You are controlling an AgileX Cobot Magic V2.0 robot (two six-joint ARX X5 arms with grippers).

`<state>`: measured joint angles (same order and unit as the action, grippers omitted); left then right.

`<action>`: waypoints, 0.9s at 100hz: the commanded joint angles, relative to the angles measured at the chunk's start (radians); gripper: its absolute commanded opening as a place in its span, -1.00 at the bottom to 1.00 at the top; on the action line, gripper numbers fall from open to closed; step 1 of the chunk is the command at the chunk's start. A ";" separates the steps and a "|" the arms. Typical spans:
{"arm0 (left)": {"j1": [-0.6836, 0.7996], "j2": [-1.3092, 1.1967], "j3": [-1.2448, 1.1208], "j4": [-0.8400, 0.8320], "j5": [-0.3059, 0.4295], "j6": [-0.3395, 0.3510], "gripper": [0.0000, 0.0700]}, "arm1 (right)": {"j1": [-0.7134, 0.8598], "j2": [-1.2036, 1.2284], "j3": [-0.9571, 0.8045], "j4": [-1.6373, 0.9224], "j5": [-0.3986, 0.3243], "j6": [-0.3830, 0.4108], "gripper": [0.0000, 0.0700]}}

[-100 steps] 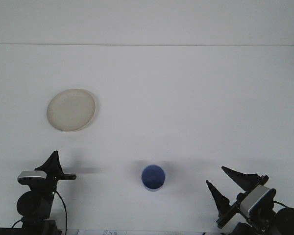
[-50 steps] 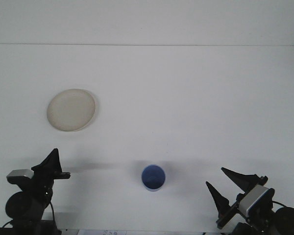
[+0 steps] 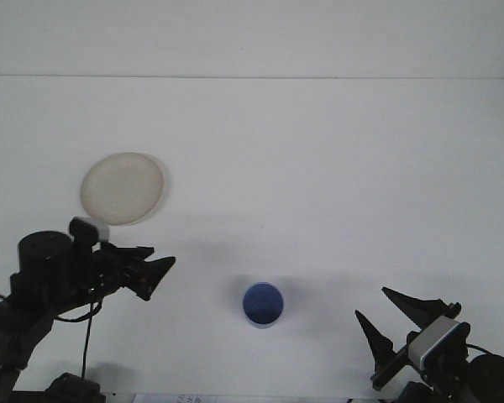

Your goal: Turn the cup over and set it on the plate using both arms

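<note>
A blue cup (image 3: 262, 304) stands on the white table near the front edge, its mouth facing up toward the camera. A round cream plate (image 3: 122, 188) lies flat at the left, farther back. My left gripper (image 3: 161, 280) is raised over the table and points right, open and holding nothing. It sits just below the plate and about a hand's width left of the cup. At the bottom right corner my right gripper (image 3: 369, 300) is also raised, open and holding nothing, to the right of the cup.
The white table (image 3: 319, 168) stretches back to a white wall at the top. A black cable (image 3: 86, 336) hangs under the left arm near the front edge.
My left arm has lifted from its low rest pose and swung its gripper up and right, toward the cup. The right arm, cup and plate have stayed put.
</note>
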<state>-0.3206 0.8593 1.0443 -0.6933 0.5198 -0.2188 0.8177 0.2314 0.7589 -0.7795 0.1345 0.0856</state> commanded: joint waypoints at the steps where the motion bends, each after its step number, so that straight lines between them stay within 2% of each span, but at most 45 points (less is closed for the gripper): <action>1: -0.089 0.079 0.075 -0.051 -0.031 0.050 0.20 | 0.008 0.005 0.004 0.008 0.005 -0.008 0.22; 17: -0.311 0.256 0.193 -0.108 -0.188 0.050 0.20 | 0.008 0.005 0.004 0.008 0.005 -0.008 0.22; 31: -0.443 0.379 0.230 -0.095 -0.275 0.048 0.20 | 0.008 0.005 0.004 0.008 0.005 -0.008 0.22; 47: -0.531 0.506 0.234 -0.052 -0.287 0.005 0.20 | 0.008 0.005 0.004 0.007 0.005 -0.008 0.22; 63: -0.573 0.609 0.234 -0.011 -0.290 -0.003 0.21 | 0.008 0.005 0.004 -0.001 0.005 -0.007 0.22; 78: -0.591 0.683 0.234 -0.008 -0.367 -0.003 0.21 | 0.008 0.005 0.004 -0.003 0.005 -0.007 0.22; 90: -0.596 0.728 0.234 -0.006 -0.369 -0.003 0.20 | 0.008 0.005 0.004 -0.003 0.005 -0.007 0.22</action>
<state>-0.9031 1.5581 1.2572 -0.7040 0.1558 -0.2111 0.8177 0.2314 0.7589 -0.7883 0.1349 0.0849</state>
